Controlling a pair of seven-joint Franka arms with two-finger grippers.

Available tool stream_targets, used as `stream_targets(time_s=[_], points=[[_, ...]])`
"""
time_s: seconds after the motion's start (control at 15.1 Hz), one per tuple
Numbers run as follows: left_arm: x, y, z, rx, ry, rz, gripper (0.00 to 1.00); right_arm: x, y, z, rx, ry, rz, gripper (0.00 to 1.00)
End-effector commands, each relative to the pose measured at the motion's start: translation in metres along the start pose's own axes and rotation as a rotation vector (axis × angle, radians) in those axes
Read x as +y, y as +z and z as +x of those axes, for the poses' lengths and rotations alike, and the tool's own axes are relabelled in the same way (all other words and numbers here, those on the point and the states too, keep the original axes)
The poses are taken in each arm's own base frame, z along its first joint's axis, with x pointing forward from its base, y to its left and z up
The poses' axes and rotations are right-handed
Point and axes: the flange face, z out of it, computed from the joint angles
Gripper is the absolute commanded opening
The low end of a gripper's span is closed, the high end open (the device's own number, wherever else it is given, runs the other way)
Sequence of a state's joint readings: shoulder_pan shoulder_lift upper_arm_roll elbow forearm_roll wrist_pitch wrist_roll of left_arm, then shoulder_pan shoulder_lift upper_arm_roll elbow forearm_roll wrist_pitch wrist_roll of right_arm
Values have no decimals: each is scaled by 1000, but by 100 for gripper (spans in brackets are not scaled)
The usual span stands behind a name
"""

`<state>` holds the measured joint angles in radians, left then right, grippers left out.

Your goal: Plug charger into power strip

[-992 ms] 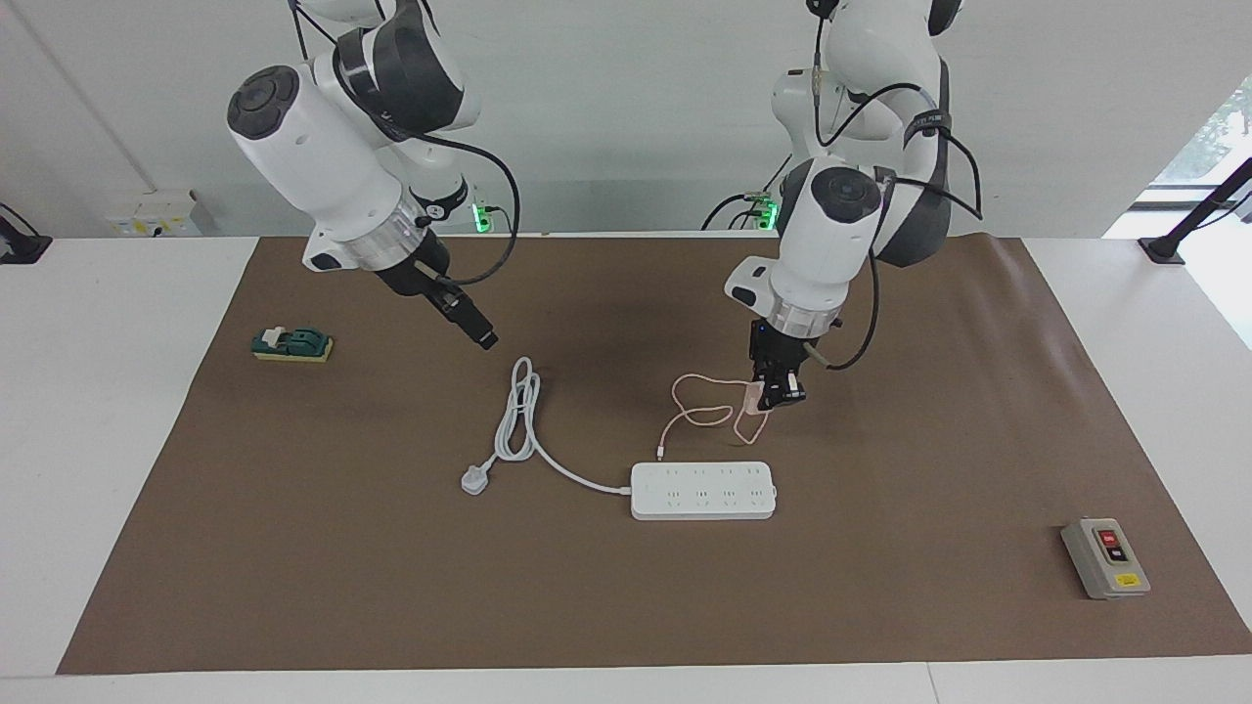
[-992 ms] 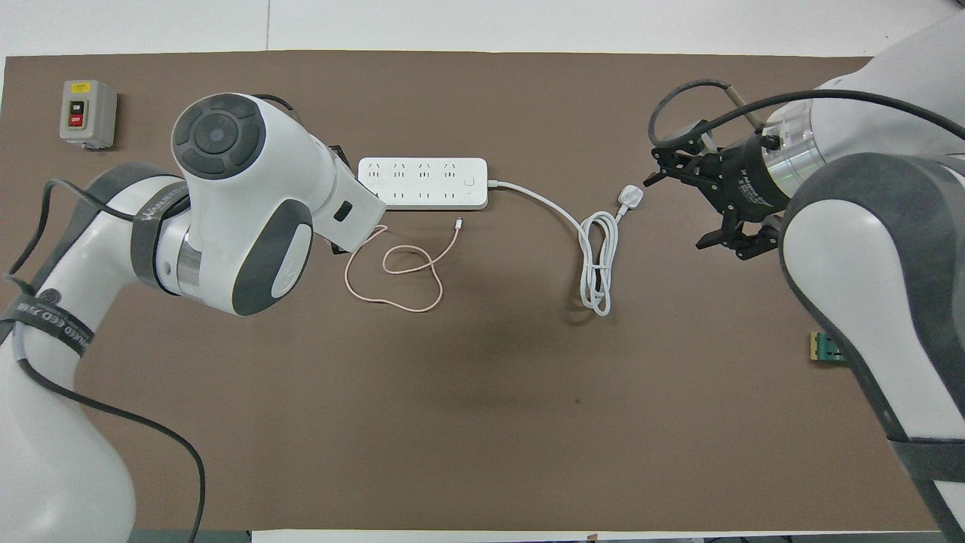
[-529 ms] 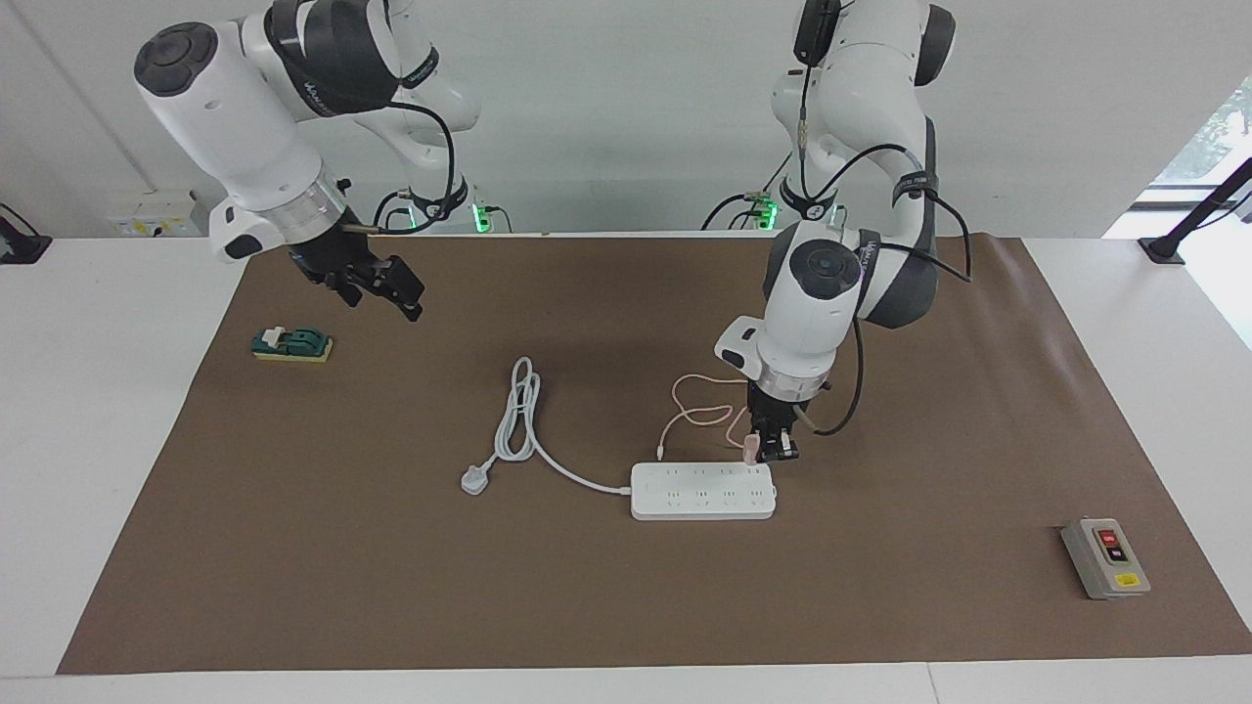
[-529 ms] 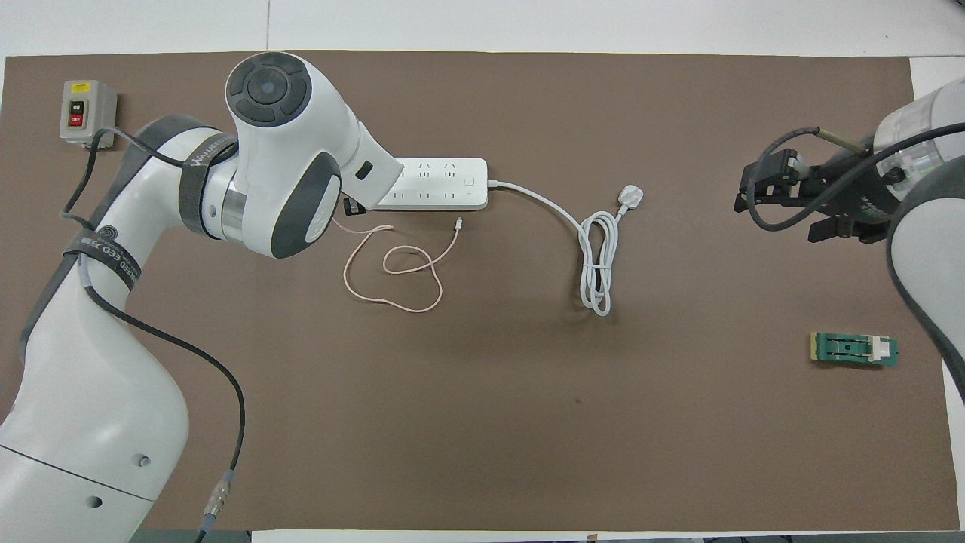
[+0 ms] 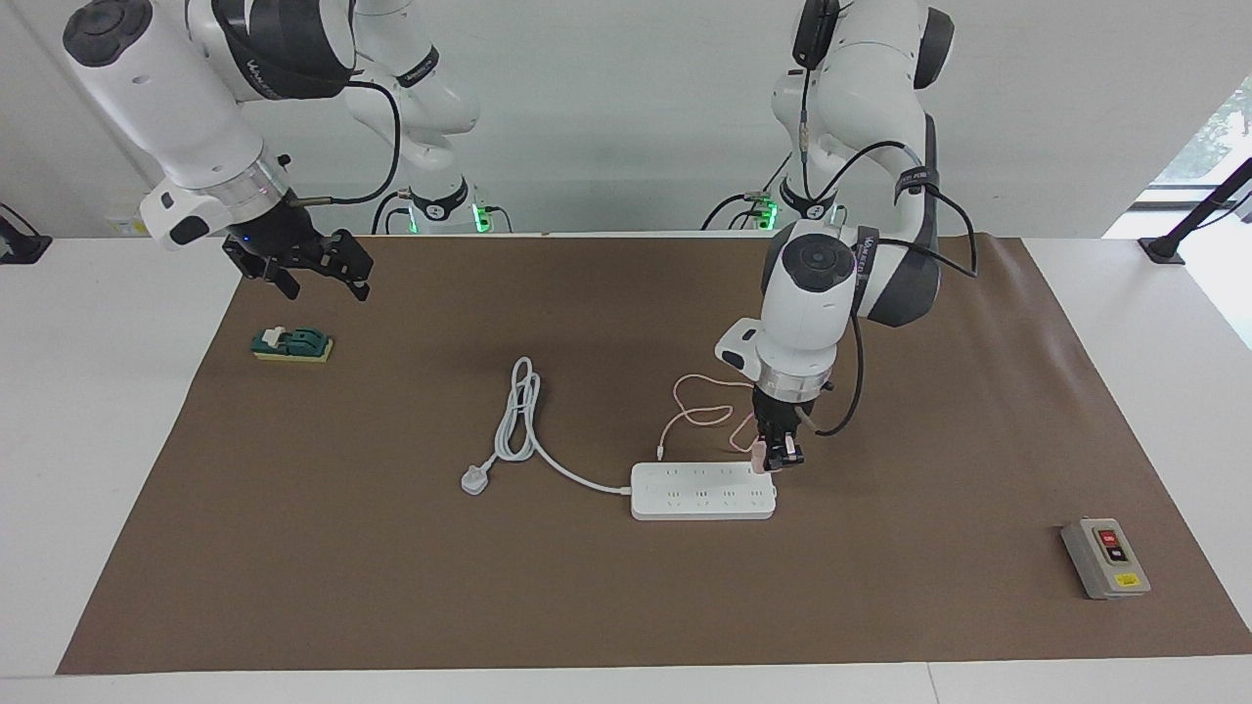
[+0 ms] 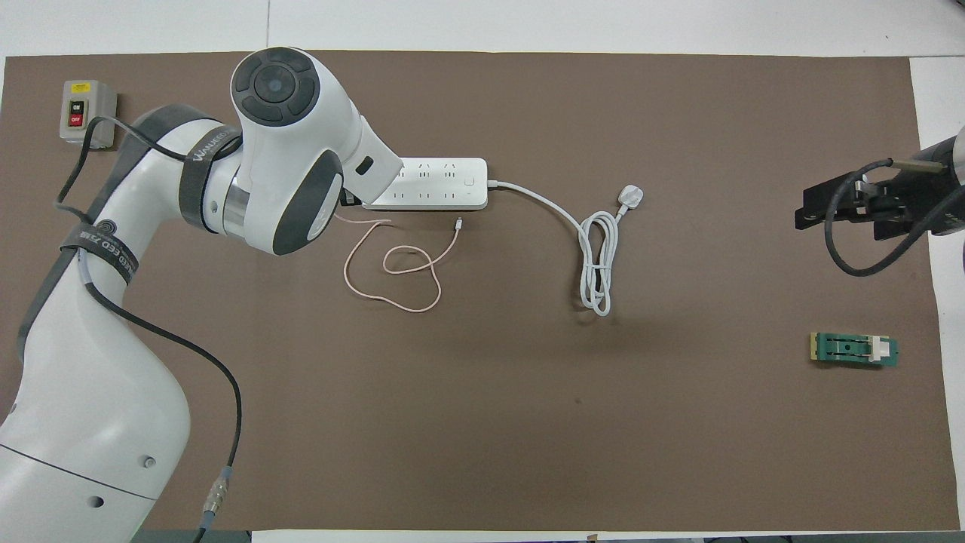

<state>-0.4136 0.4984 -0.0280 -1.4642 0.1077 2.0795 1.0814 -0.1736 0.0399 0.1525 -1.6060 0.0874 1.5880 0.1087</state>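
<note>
The charger (image 5: 757,453), a small pink cube, is pinched between the fingers of the left gripper (image 5: 773,458) and sits right at the end of the power strip (image 5: 702,491) that lies toward the left arm's end of the table, directly under the gripper. Whether its pins are already in a socket cannot be told, since in the overhead view the arm hides that end of the strip. Its thin pink cable (image 6: 392,264) trails from the gripper in loose loops on the mat, on the robots' side of the strip. The likely trouble from here is misalignment: if the pins land beside the slots, the downward push could slide or tip the light strip, which nothing holds down, or twist the charger in the grip. The cable could also tug if a loop snags. There are no containers in the scene. The strip's thick cord (image 5: 518,416) and white plug (image 5: 473,481) lie loose, well away from the left gripper. The right gripper (image 5: 311,262) waits in the air near a green block (image 5: 291,344), fingers spread, holding nothing.
</note>
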Motion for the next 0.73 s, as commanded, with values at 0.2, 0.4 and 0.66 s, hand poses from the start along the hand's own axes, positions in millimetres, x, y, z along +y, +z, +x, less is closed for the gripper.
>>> stream_targets(time_s=[0.2,0.4,0.66], points=[[3,15,-6,43,-48,-26,0,0,-1,-3,26,-109,-160,100],[11,23,-3,47,-129,-25,0,0,0,-6,12,-102,-157,100],[17,33,-19,43,-145,-27,0,-4,3,-9,-9,-46,-126,100]])
